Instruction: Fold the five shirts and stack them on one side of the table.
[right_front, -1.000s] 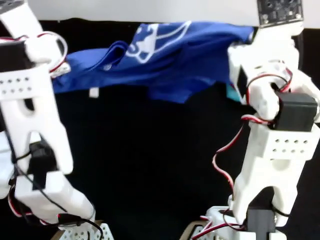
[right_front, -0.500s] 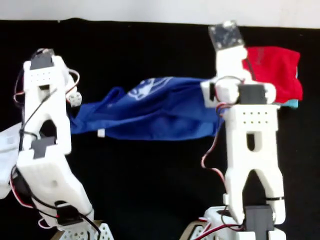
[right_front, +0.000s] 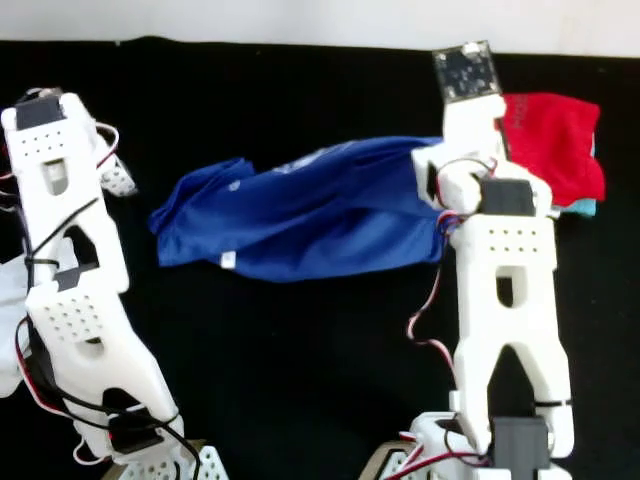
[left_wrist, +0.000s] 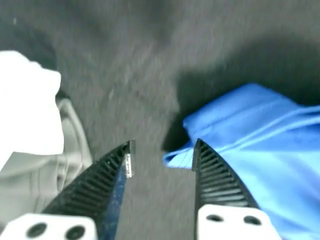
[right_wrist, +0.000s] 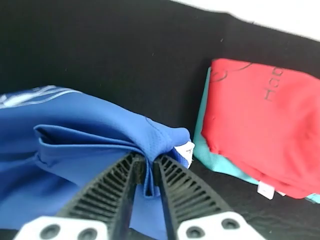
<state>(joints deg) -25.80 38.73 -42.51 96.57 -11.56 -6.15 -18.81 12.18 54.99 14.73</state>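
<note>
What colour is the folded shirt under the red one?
Teal. The folded teal shirt shows best in the right wrist view.

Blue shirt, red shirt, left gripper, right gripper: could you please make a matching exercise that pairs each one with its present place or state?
1. blue shirt
2. red shirt
3. left gripper
4. right gripper

A. open, holding nothing
B. shut on a fold of cloth
C. crumpled in the middle of the table
D. folded, on top of a teal shirt

Pairs: 1-C, 2-D, 3-A, 4-B
</note>
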